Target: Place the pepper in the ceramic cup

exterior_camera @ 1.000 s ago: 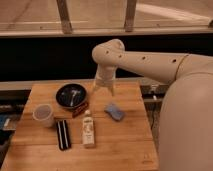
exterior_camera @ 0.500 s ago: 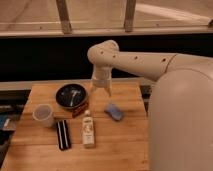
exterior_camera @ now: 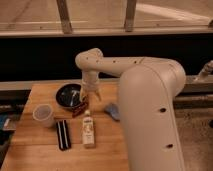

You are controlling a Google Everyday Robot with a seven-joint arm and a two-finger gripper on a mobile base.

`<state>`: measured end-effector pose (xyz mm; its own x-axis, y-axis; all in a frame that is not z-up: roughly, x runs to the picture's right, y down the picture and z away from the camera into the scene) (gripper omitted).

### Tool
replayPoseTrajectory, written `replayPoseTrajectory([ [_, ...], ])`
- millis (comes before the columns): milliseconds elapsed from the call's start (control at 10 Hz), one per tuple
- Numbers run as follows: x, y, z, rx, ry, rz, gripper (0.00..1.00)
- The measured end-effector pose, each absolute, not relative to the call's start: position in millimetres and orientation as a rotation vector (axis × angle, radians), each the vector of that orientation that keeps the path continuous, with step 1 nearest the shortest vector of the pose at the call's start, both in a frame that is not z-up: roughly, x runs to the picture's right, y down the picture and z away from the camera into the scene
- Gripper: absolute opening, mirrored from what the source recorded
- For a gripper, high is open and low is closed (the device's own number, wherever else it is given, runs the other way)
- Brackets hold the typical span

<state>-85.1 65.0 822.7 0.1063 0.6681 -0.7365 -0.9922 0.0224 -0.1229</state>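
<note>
The pepper is a small dark red-brown piece lying on the wooden table, just at the front right edge of the black bowl. The ceramic cup is pale and round, and stands upright to the left of the pepper. My gripper points down over the right rim of the bowl, just above and a little right of the pepper. Nothing shows in its grasp.
A wide black bowl sits behind the pepper. A black ridged bar and a white labelled bottle lie in front. A blue object lies to the right. My large white arm covers the table's right side.
The gripper has moved left and down, from above the blue object toward the bowl's right rim and the pepper. The objects on the table have not moved.
</note>
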Motion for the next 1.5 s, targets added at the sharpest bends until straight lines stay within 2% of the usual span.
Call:
replayPoseTrajectory([
  [300,-85,81,841,-0.770,0.595,1.388,0.65],
  [900,-84,84,846,-0.782,0.603,1.390,0.65],
  [1300,-77,112,884,-0.815,0.657,1.389,0.65],
  [1500,-80,112,890,-0.818,0.665,1.385,0.65],
])
